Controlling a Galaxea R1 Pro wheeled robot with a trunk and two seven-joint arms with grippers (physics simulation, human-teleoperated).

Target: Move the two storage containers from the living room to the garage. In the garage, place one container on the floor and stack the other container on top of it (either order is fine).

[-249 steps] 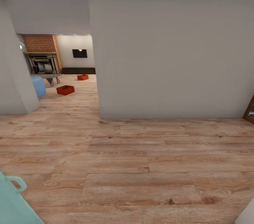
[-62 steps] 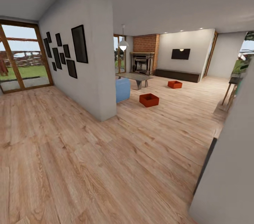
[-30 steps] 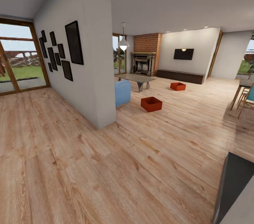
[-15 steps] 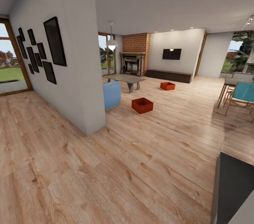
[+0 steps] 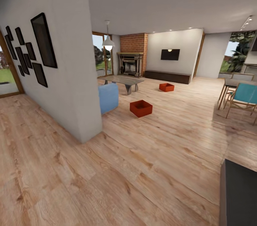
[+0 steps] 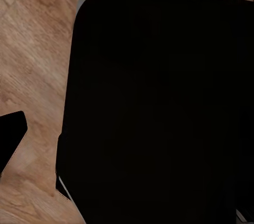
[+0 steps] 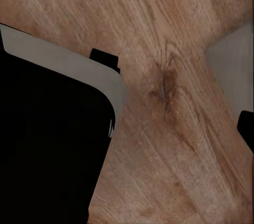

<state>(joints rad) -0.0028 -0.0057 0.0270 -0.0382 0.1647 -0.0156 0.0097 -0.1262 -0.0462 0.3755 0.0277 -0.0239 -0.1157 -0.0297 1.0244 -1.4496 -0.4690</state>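
Two red-orange storage containers stand on the light wood floor of the living room ahead. The nearer container [image 5: 141, 108] is beside the blue sofa end [image 5: 108, 97]. The farther container [image 5: 166, 87] sits past the grey low table [image 5: 123, 80], toward the dark TV bench. Both are open-topped and upright, several metres from me. In the left wrist view a dark fingertip [image 6: 10, 140] stands at the picture's edge over wood floor, beside my black base [image 6: 159, 107]. The right wrist view has a dark fingertip [image 7: 246, 128] at the opposite edge, with nothing held.
A white partition wall [image 5: 71, 87] with black picture frames juts out on my left. The brick fireplace [image 5: 131, 62] and a wall TV [image 5: 170, 54] are at the back. Teal chairs [image 5: 246, 94] and a table stand to the right. A dark block [image 5: 239, 197] is at lower right.
The head view has shifted as I travel from the hallway into the living room. The partition wall slid left and the teal chairs came into sight. The containers have not moved.
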